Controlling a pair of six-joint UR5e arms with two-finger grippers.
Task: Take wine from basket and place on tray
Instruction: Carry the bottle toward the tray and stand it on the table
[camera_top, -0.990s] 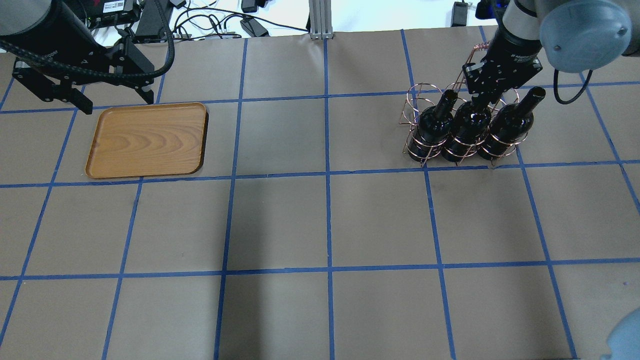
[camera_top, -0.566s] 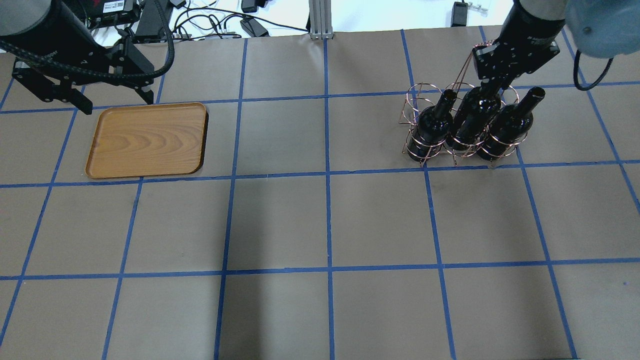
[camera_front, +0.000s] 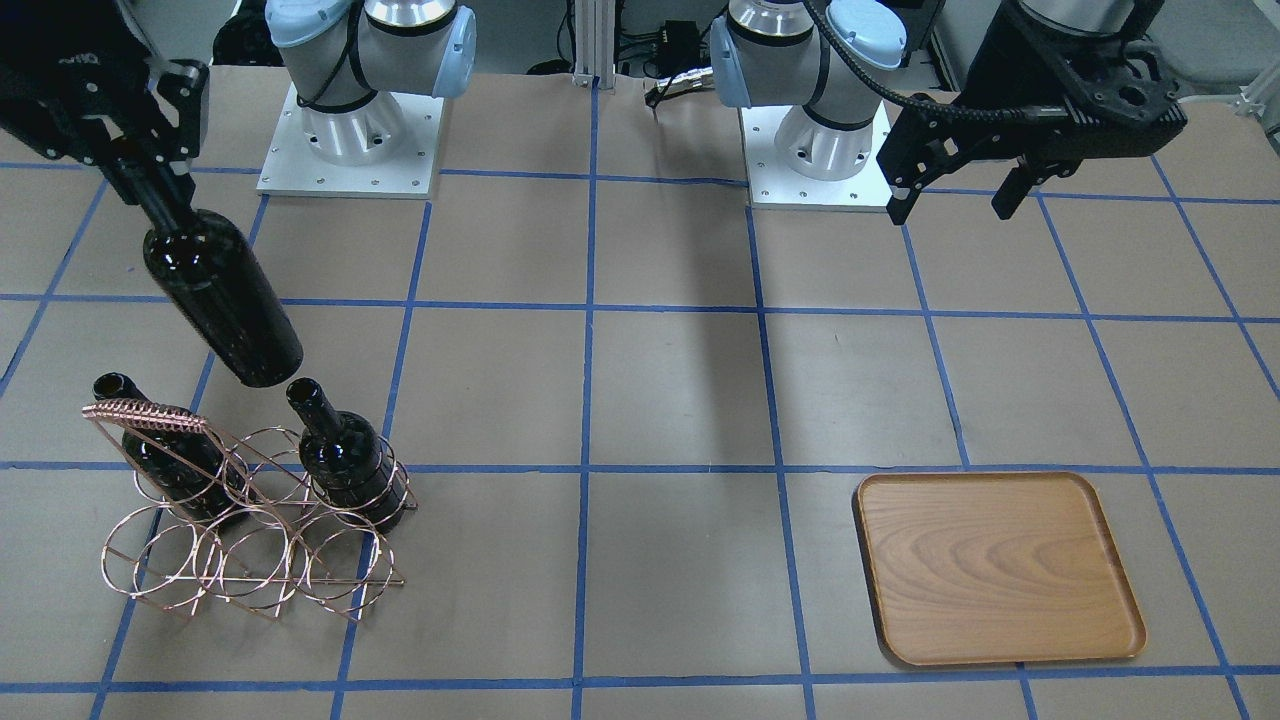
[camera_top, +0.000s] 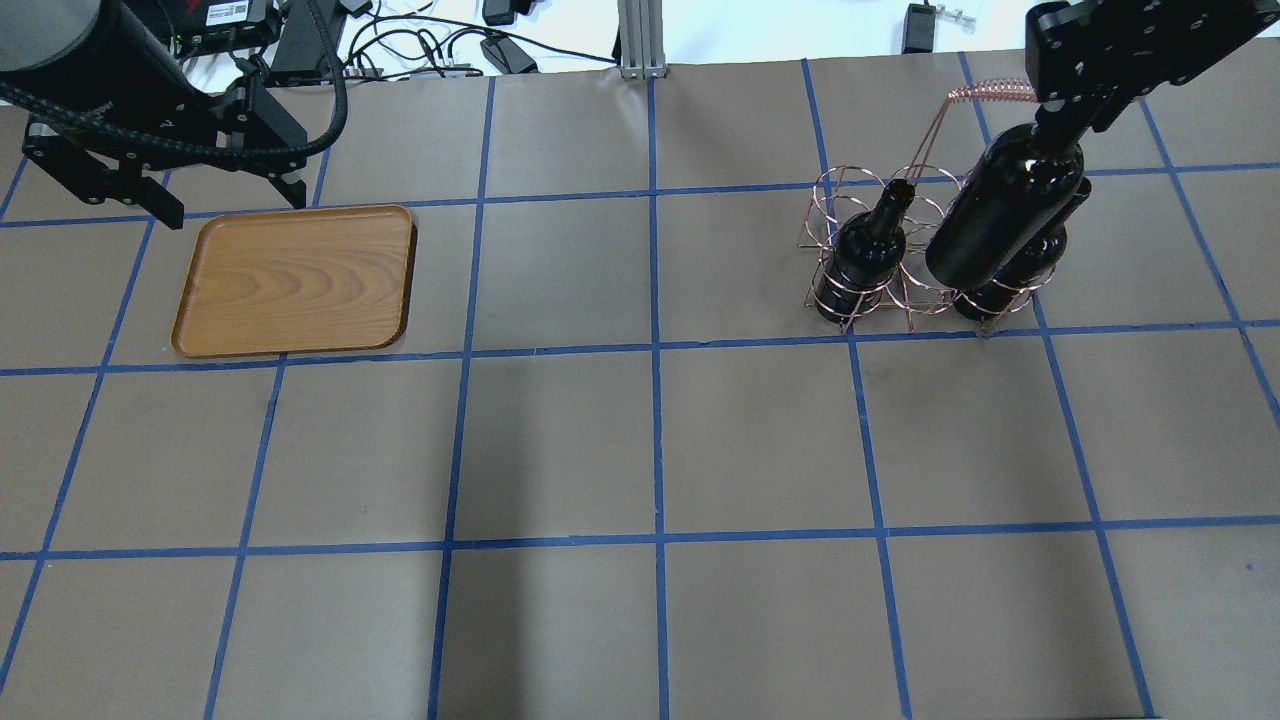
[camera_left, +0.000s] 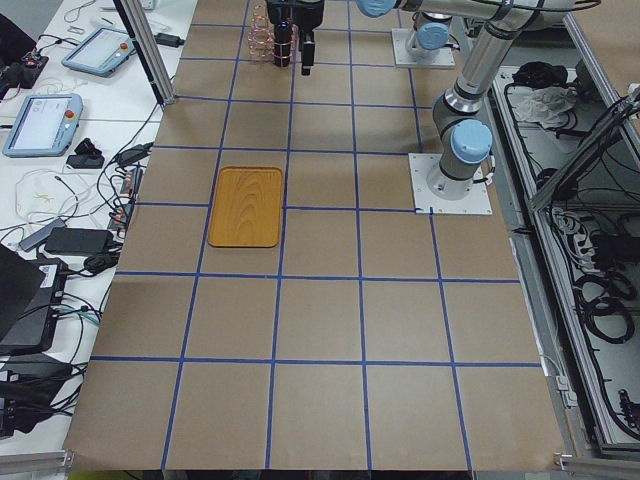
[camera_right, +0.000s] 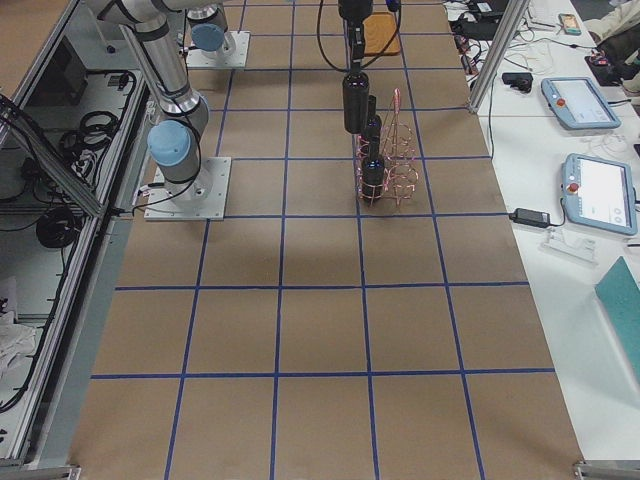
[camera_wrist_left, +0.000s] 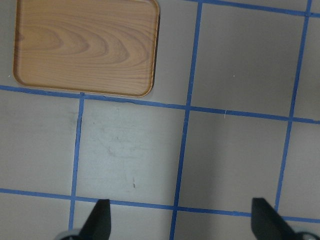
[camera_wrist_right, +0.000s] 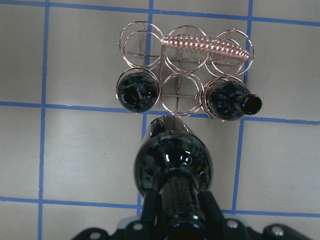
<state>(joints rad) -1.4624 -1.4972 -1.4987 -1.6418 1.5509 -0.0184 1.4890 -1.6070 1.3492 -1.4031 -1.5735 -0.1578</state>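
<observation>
My right gripper (camera_front: 150, 185) is shut on the neck of a near-black wine bottle (camera_front: 225, 300) and holds it upright in the air, clear above the basket (camera_front: 145, 413). The overhead view shows the bottle (camera_top: 1005, 205) hanging over the basket's (camera_top: 990, 92) right side. Two more bottles (camera_wrist_right: 137, 90) (camera_wrist_right: 227, 100) stand in the basket's (camera_wrist_right: 205, 45) outer loops. The wooden tray (camera_top: 295, 280) lies bare at the far left. My left gripper (camera_top: 235, 205) hovers open and empty by the tray's back edge; its wrist view shows the tray (camera_wrist_left: 85, 47) ahead of its fingers (camera_wrist_left: 97, 222).
The table is brown paper with a blue tape grid. Cables and boxes (camera_top: 420, 45) lie beyond its far edge, with a metal post (camera_top: 640, 40). The arm bases (camera_front: 350, 130) (camera_front: 820, 140) stand on the robot's side.
My right gripper has risen with the middle bottle, drawing it up and out of the basket. The other two bottles, the tray and my left arm have not moved.
</observation>
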